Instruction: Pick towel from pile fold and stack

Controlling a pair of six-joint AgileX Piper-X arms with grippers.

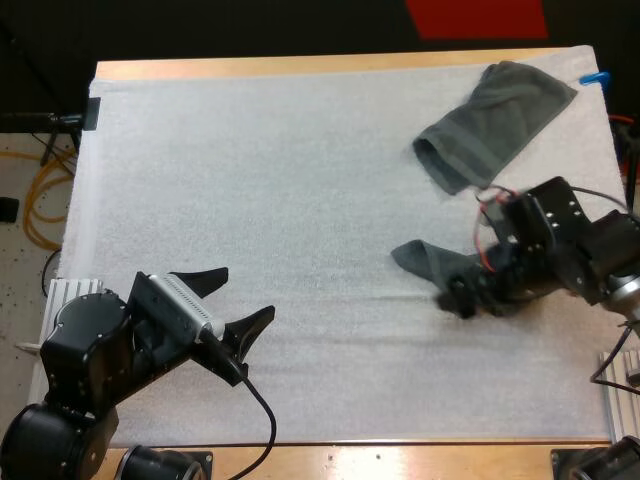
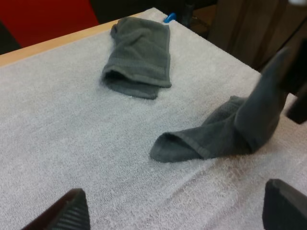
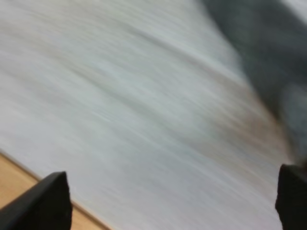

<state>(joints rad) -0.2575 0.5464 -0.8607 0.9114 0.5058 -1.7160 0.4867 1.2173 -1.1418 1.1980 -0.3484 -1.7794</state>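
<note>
Your towel [image 1: 425,260]: dark grey-green, crumpled, mat's [image 1: 250,170] near right; long axis left-right, one end raised at your right gripper [image 1: 462,298], jaws spread. Second towel [image 1: 495,125] far right. Your left gripper [image 1: 237,298]: spread, empty.

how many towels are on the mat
2: the far towel lies at the far right of the mat; the near towel sits by the right gripper, one end raised.
</note>
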